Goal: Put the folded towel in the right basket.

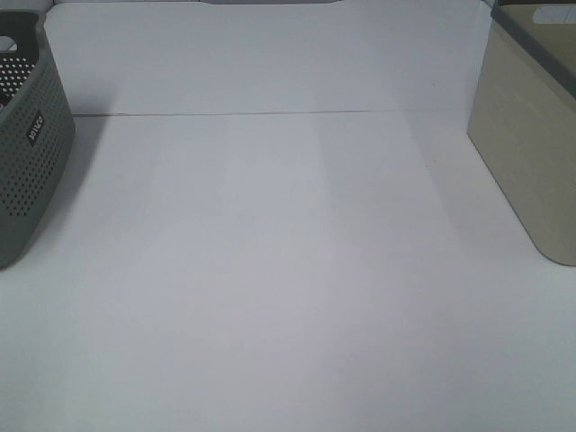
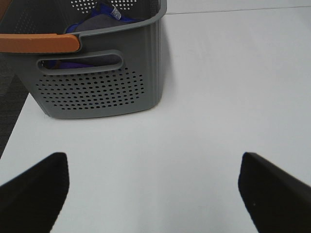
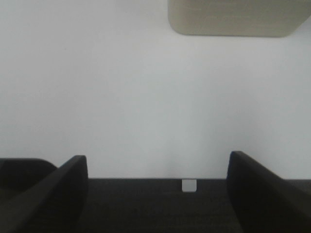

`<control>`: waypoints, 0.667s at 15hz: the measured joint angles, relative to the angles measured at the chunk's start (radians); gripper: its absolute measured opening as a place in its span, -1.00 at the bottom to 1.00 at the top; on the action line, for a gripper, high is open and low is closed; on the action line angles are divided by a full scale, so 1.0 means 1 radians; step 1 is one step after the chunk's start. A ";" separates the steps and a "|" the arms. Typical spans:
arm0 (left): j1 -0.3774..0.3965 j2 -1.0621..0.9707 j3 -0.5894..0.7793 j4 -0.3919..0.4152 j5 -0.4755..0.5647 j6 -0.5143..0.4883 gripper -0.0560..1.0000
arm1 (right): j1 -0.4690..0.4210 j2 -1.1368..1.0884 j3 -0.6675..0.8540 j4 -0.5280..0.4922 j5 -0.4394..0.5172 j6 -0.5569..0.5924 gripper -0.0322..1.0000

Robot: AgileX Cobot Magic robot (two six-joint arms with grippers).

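The right basket (image 1: 531, 135) is beige with a grey rim and stands at the table's right edge; its wall also shows in the right wrist view (image 3: 235, 17). A pale handle opening shows in its far wall. The grey perforated left basket (image 1: 27, 144) stands at the left edge; in the left wrist view (image 2: 97, 82) it holds dark grey and blue cloth (image 2: 99, 22). My left gripper (image 2: 153, 189) is open and empty above the white table, short of that basket. My right gripper (image 3: 158, 187) is open and empty at the table's front edge. Neither gripper shows in the high view.
An orange handle (image 2: 39, 42) lies across the grey basket's rim. The white table (image 1: 288, 270) stretches between the two baskets, with a seam line (image 1: 270, 113) across its back. A dark floor (image 3: 160, 208) lies below the table's front edge.
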State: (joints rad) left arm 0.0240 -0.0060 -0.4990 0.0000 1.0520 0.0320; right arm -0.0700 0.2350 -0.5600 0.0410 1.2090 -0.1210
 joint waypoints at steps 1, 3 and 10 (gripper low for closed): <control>0.000 0.000 0.000 0.000 0.000 0.000 0.77 | 0.000 -0.073 0.018 -0.005 -0.009 0.000 0.55; 0.000 0.000 0.000 0.000 0.000 0.000 0.77 | 0.000 -0.184 0.057 0.003 -0.040 0.024 0.55; 0.000 0.000 0.000 0.000 0.000 0.000 0.77 | 0.000 -0.239 0.104 0.007 -0.097 0.035 0.55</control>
State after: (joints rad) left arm 0.0240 -0.0060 -0.4990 0.0000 1.0520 0.0320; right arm -0.0700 -0.0040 -0.4560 0.0480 1.1120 -0.0860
